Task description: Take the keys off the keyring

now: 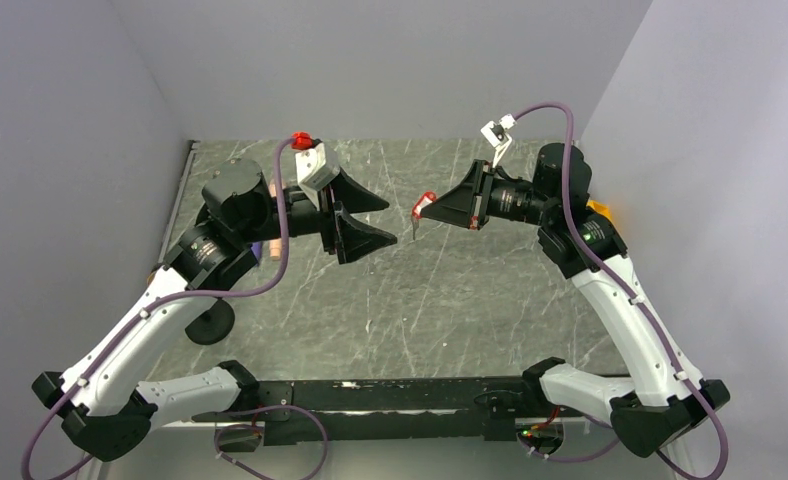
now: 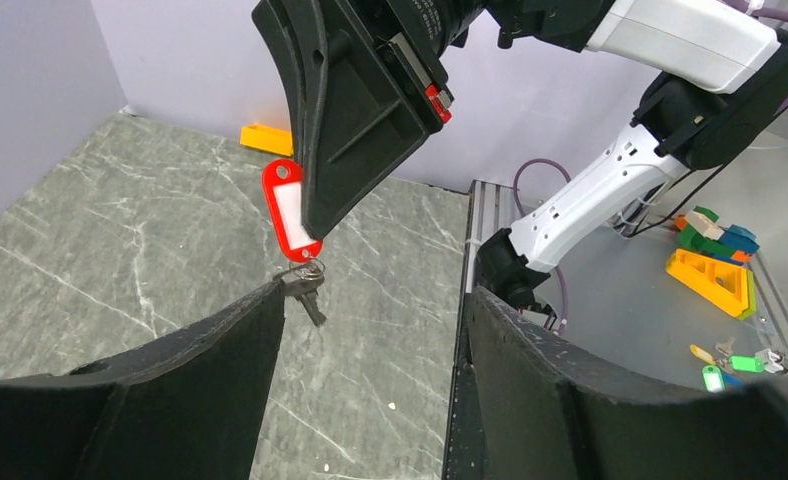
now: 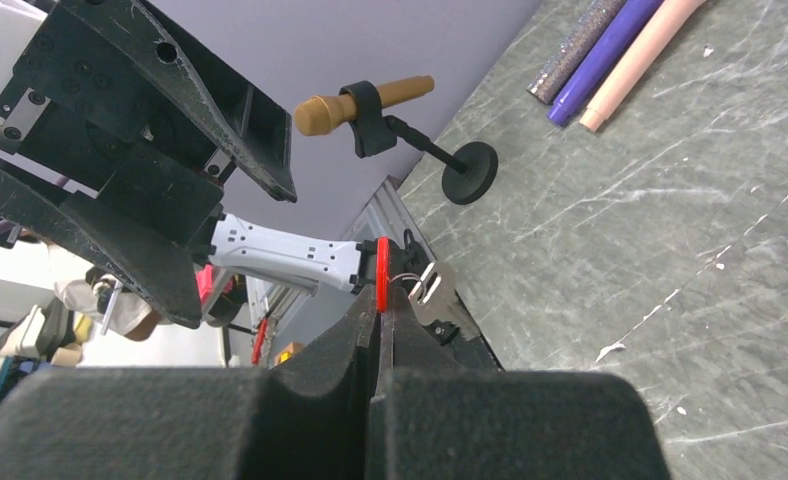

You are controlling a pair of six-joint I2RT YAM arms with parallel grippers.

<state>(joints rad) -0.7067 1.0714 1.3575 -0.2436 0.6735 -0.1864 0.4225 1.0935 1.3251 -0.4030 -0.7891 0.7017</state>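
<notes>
Pinching the keyring point(image 2: 288, 210) by its red tag at the tips of the right gripper point(image 3: 380, 312), jaws clenched on it. Dangling just below those tips, clear of the table point(image 2: 120, 230), the metal ring with the keys point(image 2: 305, 290). Facing it with jaws spread wide and holding nothing: the left gripper point(image 2: 370, 310), one fingertip just beside the keys.

left arm point(image 1: 150, 320), right arm point(image 1: 630, 310): white shells, black joints | left gripper point(image 1: 392, 218), right gripper point(image 1: 437, 209): black wedge-shaped fingers | purple cables point(image 1: 545, 105) along both arms | red plug point(image 1: 302, 140) at left wrist camera
</notes>
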